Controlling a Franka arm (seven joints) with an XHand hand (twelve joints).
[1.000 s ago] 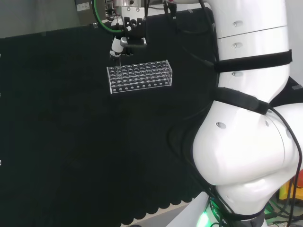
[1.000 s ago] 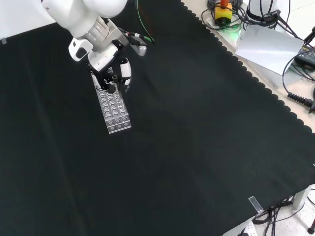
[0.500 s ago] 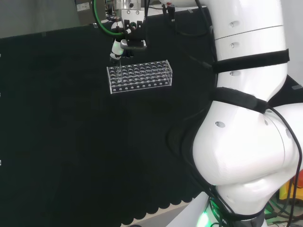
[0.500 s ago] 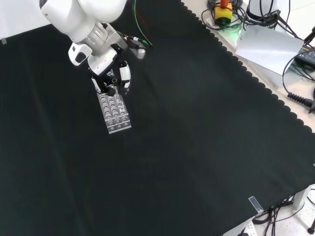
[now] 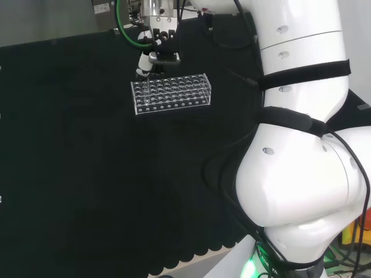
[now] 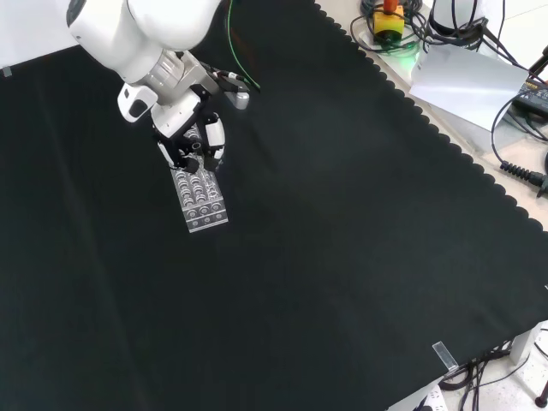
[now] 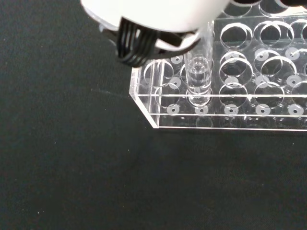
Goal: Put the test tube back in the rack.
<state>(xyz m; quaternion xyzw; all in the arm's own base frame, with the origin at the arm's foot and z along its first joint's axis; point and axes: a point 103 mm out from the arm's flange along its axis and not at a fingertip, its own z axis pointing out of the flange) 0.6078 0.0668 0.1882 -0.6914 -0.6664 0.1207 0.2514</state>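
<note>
A clear plastic test tube rack (image 5: 171,92) with several rows of holes stands on the black cloth; it also shows as the rack (image 6: 202,197) in the front view. The hand (image 5: 152,58) hangs over the rack's left end in the head view, its fingers curled. The hand (image 6: 192,137) covers the rack's far end in the front view. In the wrist view a clear test tube (image 7: 198,79) stands upright in a hole by the corner of the rack (image 7: 249,122). Its lower end is down between the plates and its upper part runs up behind the hand (image 7: 153,19).
The arm's white links (image 5: 295,145) stand at the right of the head view. Off the cloth's scalloped edge (image 6: 445,137) in the front view lie cables, a grey sheet (image 6: 467,81) and a yellow box with a red button (image 6: 387,19). Bare black cloth surrounds the rack.
In the head view the hand has shifted slightly down over the rack's end. The rack has stayed where it was.
</note>
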